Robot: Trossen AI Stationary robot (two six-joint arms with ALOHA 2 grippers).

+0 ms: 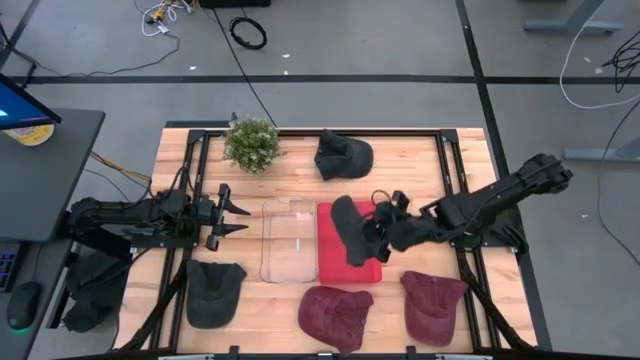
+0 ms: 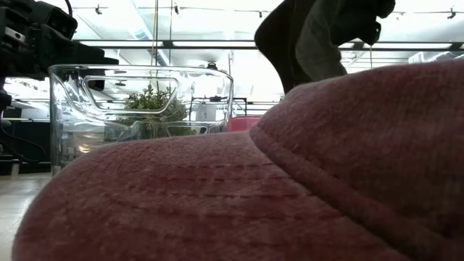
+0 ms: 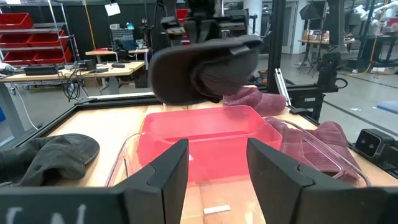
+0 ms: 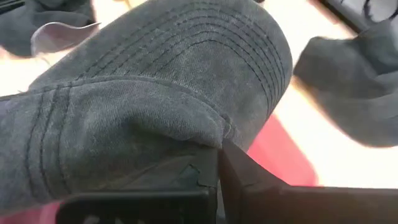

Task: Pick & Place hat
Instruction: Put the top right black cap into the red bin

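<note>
1. Right fingers: clamped on dark hat, holding it up over red tray; brim pointed toward clear bin.
2. Tray lay directly beneath the hat; right arm much the nearer.
3. Left fingers: spread apart, holding nothing, just beside the bin on the counter.

Robotics lab: workbenches, red bins, cables.

My right arm reaches in from 3 o'clock, with the right gripper near table center, fingers pinched tight on the dark cap. My left gripper sits at 9 o'clock, fingers spread.
</note>
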